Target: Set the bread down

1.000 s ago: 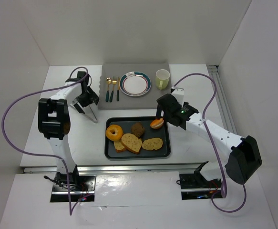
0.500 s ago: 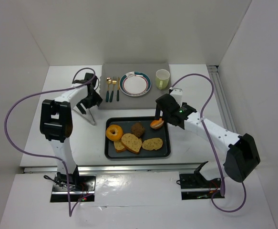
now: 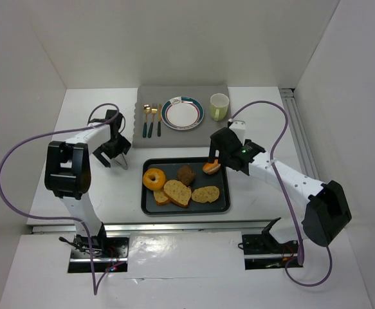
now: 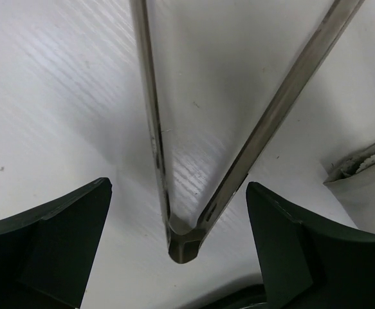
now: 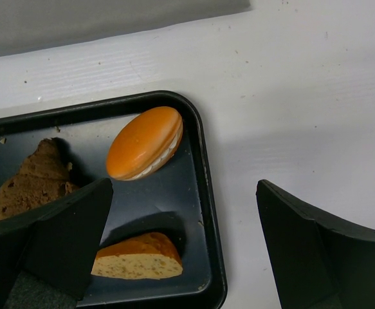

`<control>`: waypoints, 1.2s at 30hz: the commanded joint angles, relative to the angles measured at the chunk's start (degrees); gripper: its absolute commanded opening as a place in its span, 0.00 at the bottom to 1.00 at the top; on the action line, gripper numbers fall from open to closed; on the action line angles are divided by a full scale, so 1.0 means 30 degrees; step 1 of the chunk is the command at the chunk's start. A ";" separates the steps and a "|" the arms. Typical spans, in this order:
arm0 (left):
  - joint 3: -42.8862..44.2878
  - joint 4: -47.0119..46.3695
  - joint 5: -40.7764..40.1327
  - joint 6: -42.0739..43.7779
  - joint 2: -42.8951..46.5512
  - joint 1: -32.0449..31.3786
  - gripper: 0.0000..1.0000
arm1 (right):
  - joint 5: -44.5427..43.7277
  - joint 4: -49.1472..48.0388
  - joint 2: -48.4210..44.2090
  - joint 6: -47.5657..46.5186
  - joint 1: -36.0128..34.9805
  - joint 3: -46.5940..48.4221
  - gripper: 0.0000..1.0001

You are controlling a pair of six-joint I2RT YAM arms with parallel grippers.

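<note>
**White table, both jaws wide, bread on the tray**

White walls close in a white table (image 3: pixel 78 187), and I reach over it with both arms. My left gripper (image 3: pixel 118 156) hangs low over a pair of silver metal tongs (image 3: pixel 123 158) lying on the bare table left of the tray. From my left wrist, the tongs' hinged end sits between my two dark fingers (image 4: pixel 52 238), its arms fanning away from me. My left jaws stand wide and touch neither arm.

My right gripper (image 3: pixel 216 154) hovers over the far right corner of the black rectangular tray (image 3: pixel 184 212). Its jaws are wide too, with nothing between them.

All the bread lies on that tray. The glossy orange bun (image 5: pixel 145 143) rests in the far right corner, just beside my right fingers. The dark brown muffin-like lump (image 3: pixel 186 174) sits to its left, and the golden-yellow ring doughnut (image 3: pixel 160 182) lies at the left end. Tan bread slices (image 3: pixel 177 192) fill the near side.

Beyond the tray, a grey placemat (image 3: pixel 181 93) carries a white plate with a teal rim (image 3: pixel 182 113), gold and dark-handled cutlery (image 3: pixel 151 119) and a pale green cup (image 3: pixel 219 107).
</note>
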State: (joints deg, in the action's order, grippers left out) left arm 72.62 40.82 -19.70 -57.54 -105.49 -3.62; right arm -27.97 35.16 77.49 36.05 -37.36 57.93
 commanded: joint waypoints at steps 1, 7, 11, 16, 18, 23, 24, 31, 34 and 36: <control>-0.0183 -0.1301 0.1263 -0.0332 -0.0400 0.0239 0.99 | -0.0258 -0.0471 -0.0841 -0.0211 0.0004 -0.0033 1.00; 0.0987 -0.1475 0.1295 0.0222 -0.1777 0.0942 0.99 | -0.0434 -0.0469 -0.1368 -0.0035 0.0004 -0.0414 1.00; 0.2508 -0.1653 0.1295 0.1101 -0.2978 0.1587 0.93 | -0.0434 -0.0293 -0.1193 0.0139 0.0004 -0.0414 1.00; 0.2864 -0.2177 0.1939 0.1804 -0.3332 0.2202 0.71 | -0.0610 -0.0117 -0.1193 0.0141 0.0004 -0.0414 1.00; 0.2629 -0.2647 0.1939 0.2041 -0.2515 0.2202 0.51 | -0.0610 -0.0291 -0.1193 0.0141 0.0004 -0.0414 1.00; 0.2629 -0.2125 0.2142 0.3967 -0.0056 0.2202 0.22 | -0.0229 -0.0554 -0.0841 0.0141 0.0004 -0.0209 1.00; 0.2861 -0.1861 0.2144 0.4409 0.1312 0.2202 0.22 | -0.0229 -0.0557 -0.0841 0.0141 0.0004 -0.0209 1.00; 0.1958 0.0129 0.5686 1.1146 0.7239 -0.1103 0.23 | -0.0432 -0.0823 -0.0375 -0.0035 0.0004 0.0520 1.00; 0.1695 0.2555 0.6740 1.2058 0.8823 -0.3359 0.28 | -0.1105 -0.0267 -0.0372 -0.0211 0.0004 0.1106 1.00; 0.1487 0.3354 0.7181 1.2060 0.9758 -0.5145 0.33 | -0.1690 0.0055 -0.0546 -0.0211 0.0004 0.1373 1.00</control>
State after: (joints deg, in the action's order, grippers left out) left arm 79.20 41.93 -3.25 -26.94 -77.43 -14.83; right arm -29.21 35.22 76.58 36.05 -37.36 58.52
